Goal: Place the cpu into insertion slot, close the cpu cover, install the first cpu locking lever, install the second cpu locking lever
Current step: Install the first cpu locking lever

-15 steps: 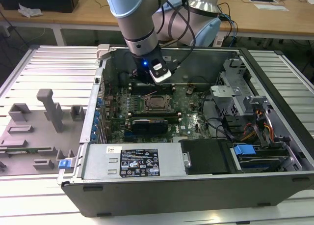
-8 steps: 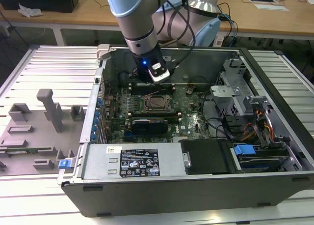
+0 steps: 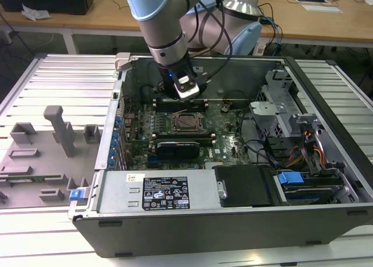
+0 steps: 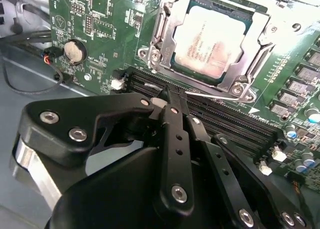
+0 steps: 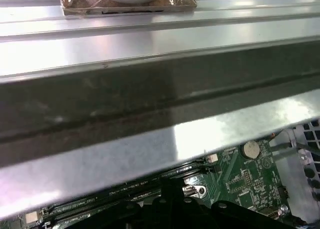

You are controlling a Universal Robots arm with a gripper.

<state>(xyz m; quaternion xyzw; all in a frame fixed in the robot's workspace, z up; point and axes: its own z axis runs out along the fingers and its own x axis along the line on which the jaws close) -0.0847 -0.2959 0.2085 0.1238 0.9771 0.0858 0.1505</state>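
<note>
In the exterior view, the gripper point(image 3: 186, 94) hangs inside the open computer case point(image 3: 233, 226), just beside the insertion slot point(image 3: 187, 122) on the green circuit board point(image 3: 230, 141).

In the second wrist view, its fingers point(image 4: 172, 119) are pressed together with nothing visible between them. Their tips sit over the black memory slots point(image 4: 225, 121), at the end of a thin silver locking lever point(image 4: 215, 96). Whether they touch it I cannot tell. The cpu point(image 4: 212, 36) lies in the slot, with the cpu cover point(image 4: 162, 31) down around it.

In the first wrist view, the case wall point(image 5: 150, 99) stands above the board.
</note>
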